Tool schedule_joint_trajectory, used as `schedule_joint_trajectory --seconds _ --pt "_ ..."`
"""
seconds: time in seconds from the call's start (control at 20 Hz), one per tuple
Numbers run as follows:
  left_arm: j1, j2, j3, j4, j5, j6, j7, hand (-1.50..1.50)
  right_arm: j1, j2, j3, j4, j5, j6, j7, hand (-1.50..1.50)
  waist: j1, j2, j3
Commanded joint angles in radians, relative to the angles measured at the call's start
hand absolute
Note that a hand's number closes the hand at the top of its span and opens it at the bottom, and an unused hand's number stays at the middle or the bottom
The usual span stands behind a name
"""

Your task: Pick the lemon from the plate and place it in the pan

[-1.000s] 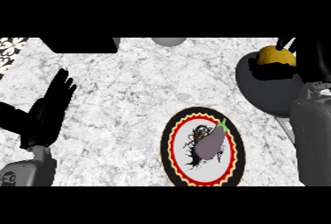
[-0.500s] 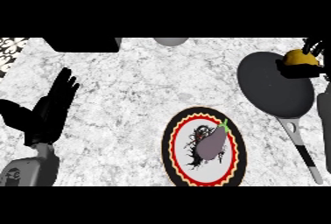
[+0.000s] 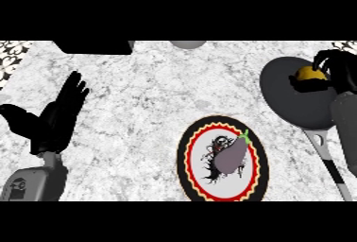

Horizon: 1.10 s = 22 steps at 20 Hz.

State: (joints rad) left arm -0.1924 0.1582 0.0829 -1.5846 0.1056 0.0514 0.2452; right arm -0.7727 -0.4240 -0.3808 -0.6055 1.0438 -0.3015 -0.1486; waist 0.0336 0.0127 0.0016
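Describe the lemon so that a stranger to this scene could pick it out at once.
Look to the marble counter, far right, where a dark grey pan lies. The lemon sits over the pan's upper part, under the right hand. It is the only yellow thing; the plate holds a grey eggplant.

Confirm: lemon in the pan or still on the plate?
Off the plate: the lemon is over the pan, right hand curled round it.

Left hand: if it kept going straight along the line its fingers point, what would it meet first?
Probably the dark block at the counter's far edge. The left hand points up and slightly right over bare marble counter; height is unclear.
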Motion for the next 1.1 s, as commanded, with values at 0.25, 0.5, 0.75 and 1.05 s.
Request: schedule_joint_trajectory --seconds 0.25,0.5,0.75,1.05 --pt "-0.021 -0.001 -0.001 0.002 -0.007 0.002 0.005 0.0 -0.062 -0.036 -0.099 0.308 -0.074 0.012 -0.025 -1.5 0.009 0.005 0.001" --pt "0.011 0.007 0.011 0.017 -0.01 -0.016 -0.052 0.0 -0.061 -0.084 -0.175 0.325 -0.167 0.021 -0.17 -1.5 0.004 0.004 0.001" --pt "-0.005 -0.015 -0.01 0.004 -0.021 0.007 -0.02 0.0 -0.04 -0.108 -0.323 0.306 -0.345 0.079 -0.304 -1.5 -0.009 0.0 0.002" --pt "-0.036 0.033 0.051 -0.009 0.017 0.005 0.051 0.0 0.033 -0.205 -0.471 0.326 -0.529 0.305 -0.416 -1.5 -0.028 -0.005 0.002"
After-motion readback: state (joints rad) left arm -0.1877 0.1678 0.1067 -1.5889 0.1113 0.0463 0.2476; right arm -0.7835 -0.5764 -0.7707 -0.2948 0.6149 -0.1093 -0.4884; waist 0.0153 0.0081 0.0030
